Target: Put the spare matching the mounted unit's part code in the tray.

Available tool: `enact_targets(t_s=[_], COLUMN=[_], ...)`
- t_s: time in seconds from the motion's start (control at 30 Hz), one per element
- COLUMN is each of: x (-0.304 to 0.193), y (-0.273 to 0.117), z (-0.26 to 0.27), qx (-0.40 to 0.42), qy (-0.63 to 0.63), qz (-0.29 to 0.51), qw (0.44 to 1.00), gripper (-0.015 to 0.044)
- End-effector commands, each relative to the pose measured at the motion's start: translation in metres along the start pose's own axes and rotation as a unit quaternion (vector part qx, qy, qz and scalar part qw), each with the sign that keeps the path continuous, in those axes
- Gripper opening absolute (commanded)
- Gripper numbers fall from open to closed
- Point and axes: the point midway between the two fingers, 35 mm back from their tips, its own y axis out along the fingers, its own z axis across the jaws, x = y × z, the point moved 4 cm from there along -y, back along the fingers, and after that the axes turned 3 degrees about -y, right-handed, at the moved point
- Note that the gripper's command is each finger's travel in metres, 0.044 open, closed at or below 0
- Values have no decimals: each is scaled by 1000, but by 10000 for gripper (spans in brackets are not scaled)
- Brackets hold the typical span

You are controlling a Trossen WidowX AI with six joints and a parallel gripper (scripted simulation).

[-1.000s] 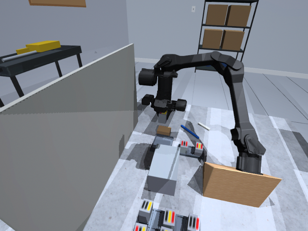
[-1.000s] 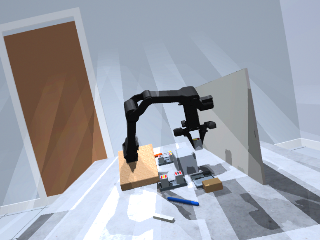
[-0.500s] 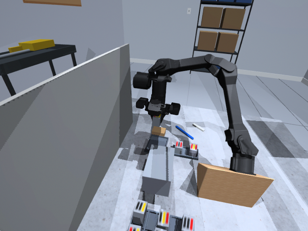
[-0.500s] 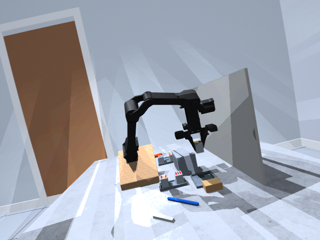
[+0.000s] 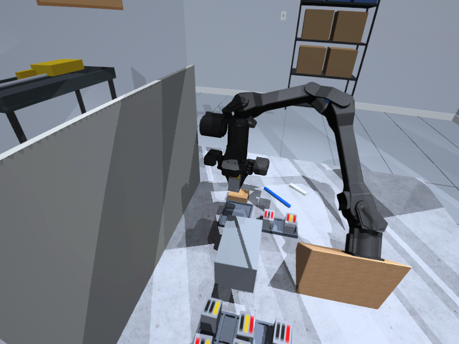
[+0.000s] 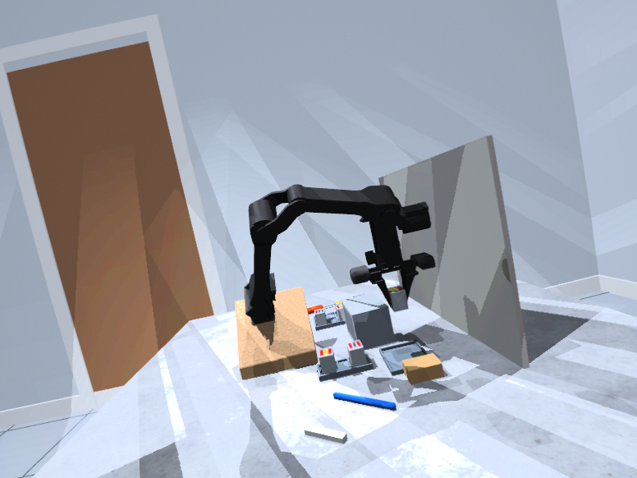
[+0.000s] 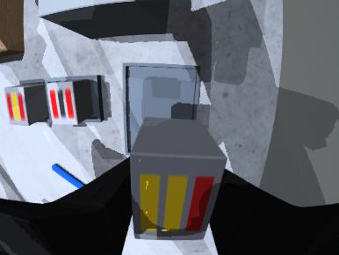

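Note:
My gripper (image 5: 235,184) (image 6: 397,298) (image 7: 169,162) is shut on a grey spare block (image 5: 234,184) (image 6: 398,301) (image 7: 179,167). The block's top shows yellow, yellow and red stripes in the wrist view. It hangs upright, well above the table. The shallow grey tray (image 5: 237,208) (image 6: 400,352) (image 7: 142,105) is empty; in the wrist view the block covers its near part. The large grey box (image 5: 239,240) (image 6: 371,324) stands beside the tray; no code shows on its visible faces. I cannot make out the mounted unit or its back.
A rack (image 5: 281,231) (image 7: 94,94) holds two striped blocks beside the tray. Another rack (image 5: 228,325) holds several more. A tan block (image 5: 238,196) (image 6: 421,369) stands against or close to the tray. A blue rod (image 5: 277,197) (image 6: 364,401), a white stick (image 5: 297,189) (image 6: 325,435) and a tall grey panel (image 5: 141,166) (image 6: 463,246) are nearby.

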Motion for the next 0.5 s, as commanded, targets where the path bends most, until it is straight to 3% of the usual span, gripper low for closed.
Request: enact_targets(t_s=[0.0, 0.47], x=[2, 3], y=[5, 19], z=[0, -1], qx=[1, 1], qy=[-5, -5], qz=[-2, -2], qw=[1000, 1000], gripper=[0, 0])
